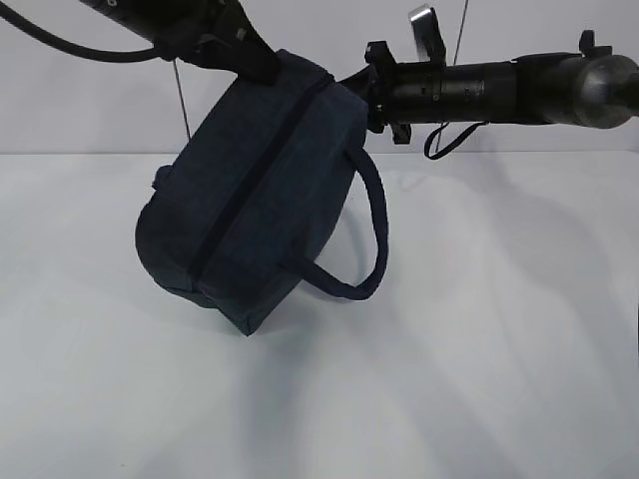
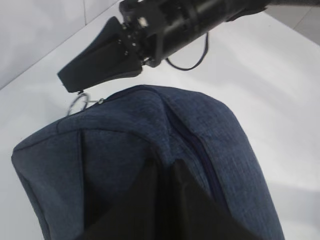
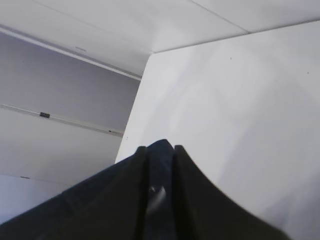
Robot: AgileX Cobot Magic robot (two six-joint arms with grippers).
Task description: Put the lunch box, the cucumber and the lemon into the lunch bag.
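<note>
Bag is off the table, tilted, hanging from the left arm; zipper looks run shut along its length. Lunch box, cucumber and lemon show in no view, so probably already inside, can't confirm. Step reads as closing or carrying the bag. Next move: set it down level, then let go without tipping it.

Left gripper jaws nearly together, pinching fabric at the bag's top end. Right gripper opening slightly right at the ring pull; has let go of the pull tab, ring itself free
</note>
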